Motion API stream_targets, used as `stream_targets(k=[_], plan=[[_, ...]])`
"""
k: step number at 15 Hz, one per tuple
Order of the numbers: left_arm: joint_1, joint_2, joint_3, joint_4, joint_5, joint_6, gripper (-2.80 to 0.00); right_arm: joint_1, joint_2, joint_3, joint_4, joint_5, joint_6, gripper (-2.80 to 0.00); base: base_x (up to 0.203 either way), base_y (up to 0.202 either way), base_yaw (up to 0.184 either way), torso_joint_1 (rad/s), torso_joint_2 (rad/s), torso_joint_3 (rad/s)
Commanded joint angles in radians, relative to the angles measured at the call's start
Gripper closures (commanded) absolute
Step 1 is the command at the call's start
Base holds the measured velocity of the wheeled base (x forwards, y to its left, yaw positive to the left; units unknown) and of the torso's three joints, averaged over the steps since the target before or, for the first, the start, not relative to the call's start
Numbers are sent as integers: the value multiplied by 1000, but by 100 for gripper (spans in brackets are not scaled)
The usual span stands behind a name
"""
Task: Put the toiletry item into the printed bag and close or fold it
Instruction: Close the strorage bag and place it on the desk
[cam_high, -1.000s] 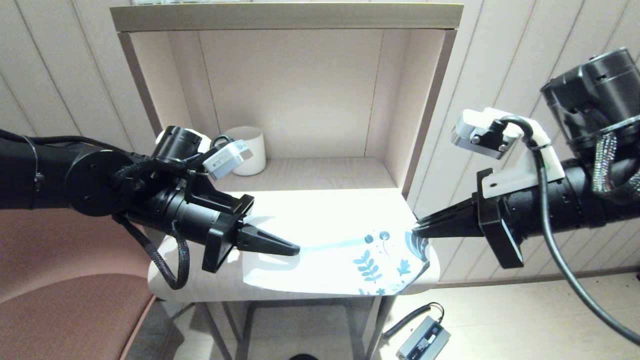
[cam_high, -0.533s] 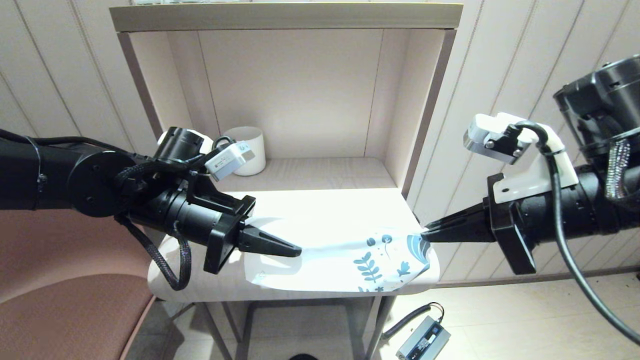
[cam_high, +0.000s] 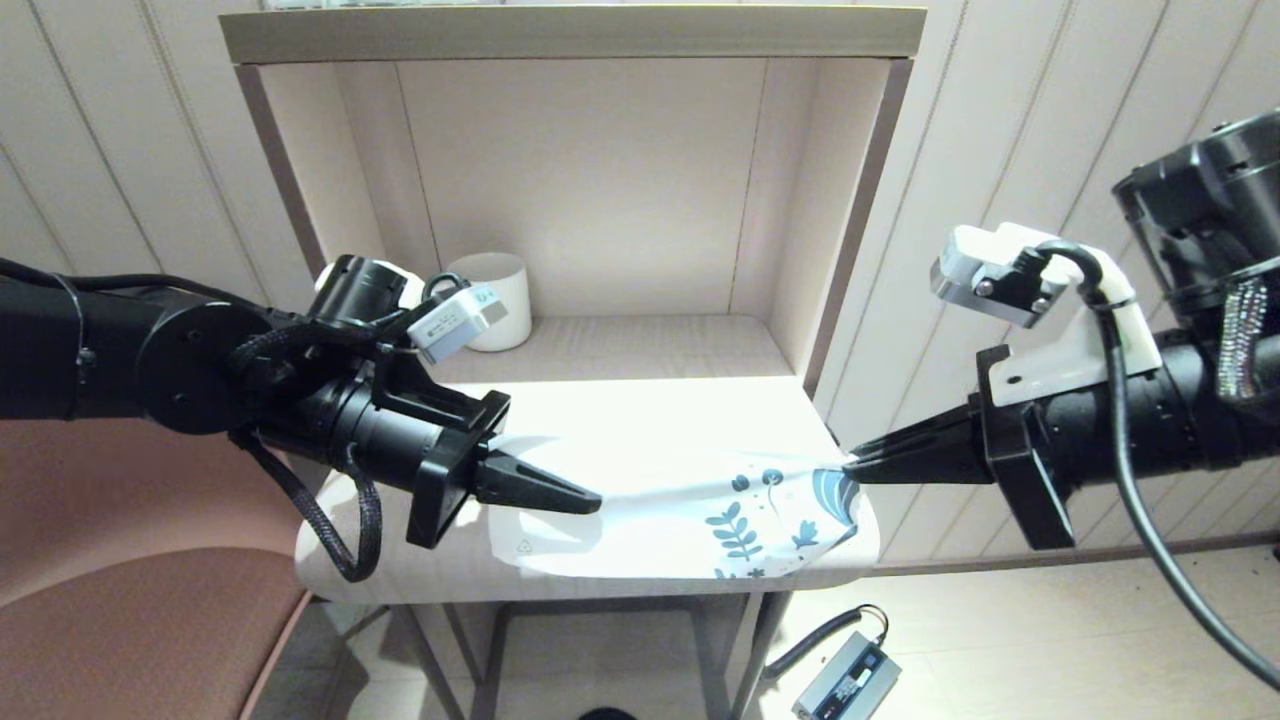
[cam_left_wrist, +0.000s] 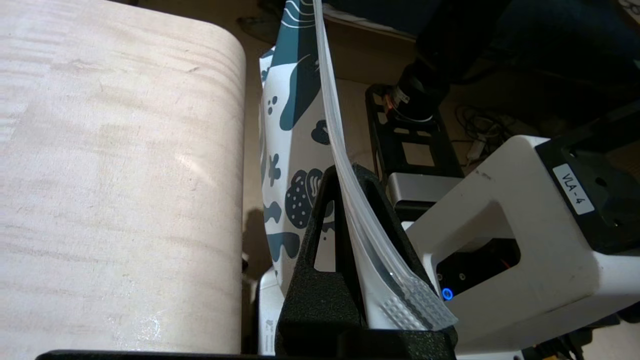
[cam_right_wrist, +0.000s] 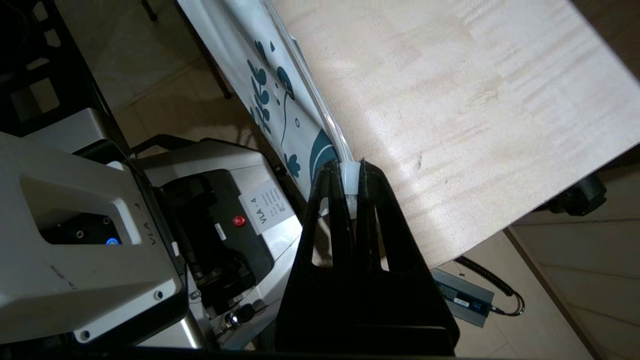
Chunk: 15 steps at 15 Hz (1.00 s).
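The printed bag (cam_high: 690, 505) hangs stretched over the table (cam_high: 650, 420), its zip edge pinched at both ends: the left pincer (cam_high: 590, 500) grips the plain end, the right pincer (cam_high: 850, 467) the leaf-printed end; a white mug (cam_high: 492, 300) stands behind

A white sticker (cam_left_wrist: 573, 189) on the dark housing of the robot's base, seen in the left wrist view, reads "VLA - 4". In the right wrist view a white label (cam_right_wrist: 266, 206) beside a red button on the base reads "VLA - 4" above smaller lines too fine to read; "VLA - 4" also stands faintly on the white housing (cam_right_wrist: 159, 230).
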Motion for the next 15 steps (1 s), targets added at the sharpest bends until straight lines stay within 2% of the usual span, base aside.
stream_targets(k=[1,7,8,15], plan=[[0,-4,0,2,-7,2,0,4,8,-3,-5,5,-4,0,0,0,0,0,0,0],[0,-4,2,2,-7,2,0,4,21,1,-49,3,5,0,0,0,0,0,0,0],[0,-4,2,2,-7,2,0,3,19,15,-70,4,5,-280,0,0,0,0,0,0],[0,11,-23,1,-7,-4,0,-7,1,19,-110,4,10,-280,0,0,0,0,0,0]])
